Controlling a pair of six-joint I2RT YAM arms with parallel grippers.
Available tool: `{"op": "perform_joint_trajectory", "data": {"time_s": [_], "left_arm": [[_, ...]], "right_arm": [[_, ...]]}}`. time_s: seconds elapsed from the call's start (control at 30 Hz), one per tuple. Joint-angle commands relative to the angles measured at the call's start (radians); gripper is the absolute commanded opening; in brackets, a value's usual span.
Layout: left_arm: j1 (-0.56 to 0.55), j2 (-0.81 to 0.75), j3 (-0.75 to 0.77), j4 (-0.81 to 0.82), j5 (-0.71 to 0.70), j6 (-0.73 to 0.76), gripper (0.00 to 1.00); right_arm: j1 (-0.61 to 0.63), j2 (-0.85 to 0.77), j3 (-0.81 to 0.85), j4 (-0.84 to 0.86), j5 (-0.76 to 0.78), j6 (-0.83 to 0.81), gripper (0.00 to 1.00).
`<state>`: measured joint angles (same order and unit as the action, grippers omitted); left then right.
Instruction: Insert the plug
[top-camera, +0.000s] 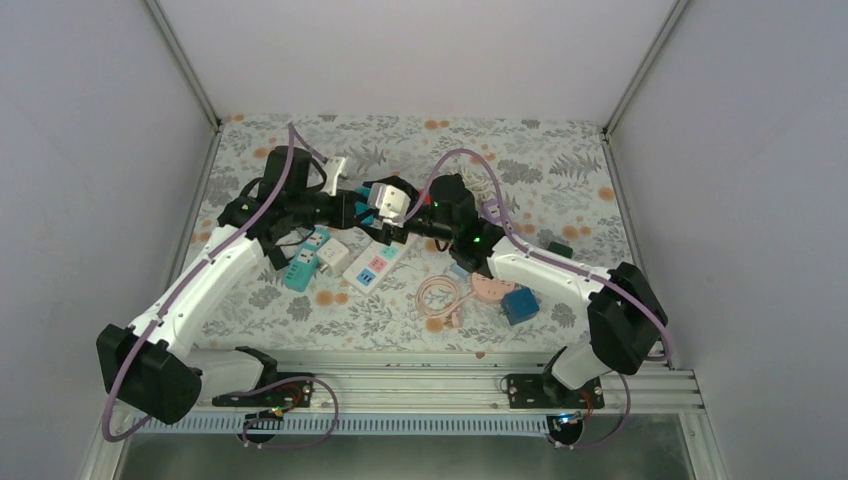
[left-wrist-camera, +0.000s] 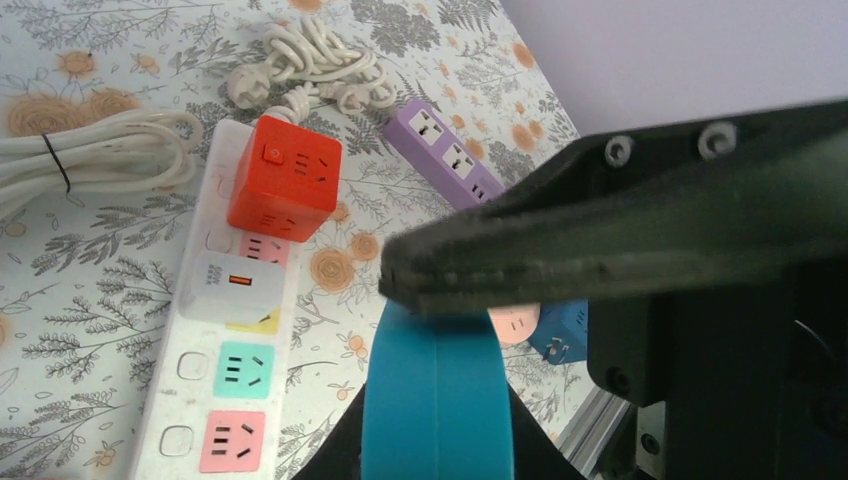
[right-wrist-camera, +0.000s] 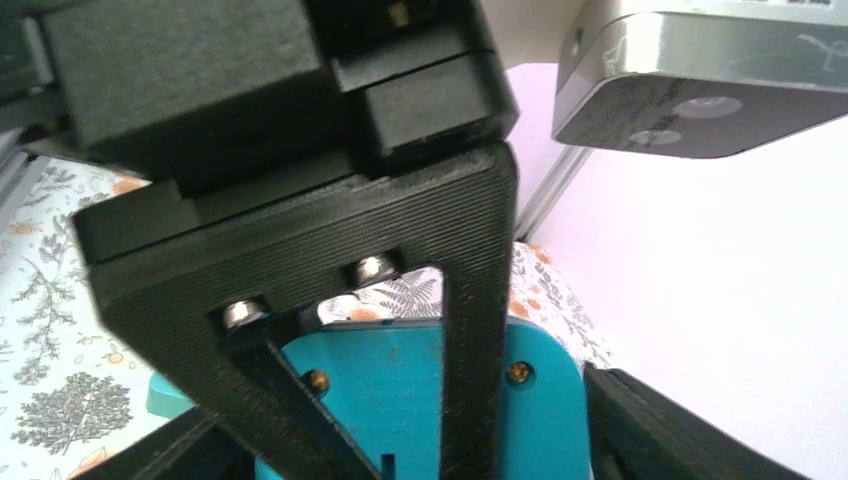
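Note:
A teal power strip (left-wrist-camera: 437, 400) is held in the air between both grippers above the middle of the table. My left gripper (left-wrist-camera: 437, 430) is shut on its flat faces, with the narrow seamed edge facing the camera. My right gripper (right-wrist-camera: 420, 430) is opening around its side edges; the strip's screwed back (right-wrist-camera: 400, 390) shows there. The left gripper's finger lies across that back. In the top view both grippers meet around the strip (top-camera: 365, 213). A white plug (left-wrist-camera: 245, 88) with a coiled cable lies on the table.
Below lie a white power strip (left-wrist-camera: 175, 400) with coloured sockets, a red cube adapter (left-wrist-camera: 285, 190), a white USB adapter (left-wrist-camera: 235, 285), a purple strip (left-wrist-camera: 450, 155) and a blue cube (left-wrist-camera: 565, 330). A pink cable coil (top-camera: 440, 295) and a second teal strip (top-camera: 303, 265) lie nearer the front.

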<state>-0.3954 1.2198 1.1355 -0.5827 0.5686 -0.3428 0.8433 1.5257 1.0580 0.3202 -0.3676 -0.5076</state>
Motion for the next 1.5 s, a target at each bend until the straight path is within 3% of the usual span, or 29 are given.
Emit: {"op": "perform_joint_trajectory", "data": {"time_s": [0.0,0.1,0.33,0.53,0.67,0.77,1.07,1.23,1.37,1.47], "left_arm": [[-0.008,0.008,0.004,-0.012,-0.014,0.022,0.02],[-0.008,0.007,0.011,-0.015,-0.038,0.061,0.02],[-0.007,0.017,0.008,-0.004,-0.038,0.159,0.02],[-0.016,0.043,0.012,-0.013,-0.076,0.194,0.02],[-0.065,0.08,0.015,-0.044,-0.195,0.211,0.02],[-0.119,0.12,0.024,-0.072,-0.278,0.218,0.02],[-0.186,0.218,0.035,-0.096,-0.332,0.2,0.02],[-0.215,0.263,0.013,-0.084,-0.328,0.24,0.02],[-0.215,0.31,0.02,-0.102,-0.376,0.265,0.02],[-0.215,0.313,-0.016,-0.088,-0.416,0.278,0.02]], "right_arm": [[0.01,-0.024,0.019,0.048,0.039,0.044,0.86],[0.003,-0.076,-0.024,0.028,0.024,0.051,0.97],[-0.068,-0.254,-0.091,-0.065,0.012,0.249,0.98],[-0.122,-0.358,-0.126,-0.108,0.269,0.526,0.99],[-0.159,-0.397,-0.143,-0.204,0.448,0.706,1.0],[-0.182,-0.44,-0.181,-0.253,0.493,0.793,1.0],[-0.206,-0.535,-0.21,-0.524,0.477,1.037,1.0],[-0.231,-0.59,-0.289,-0.492,0.426,1.116,1.0],[-0.281,-0.533,-0.274,-0.506,0.428,1.111,1.0],[-0.299,-0.51,-0.315,-0.446,0.343,1.078,1.0]]}}
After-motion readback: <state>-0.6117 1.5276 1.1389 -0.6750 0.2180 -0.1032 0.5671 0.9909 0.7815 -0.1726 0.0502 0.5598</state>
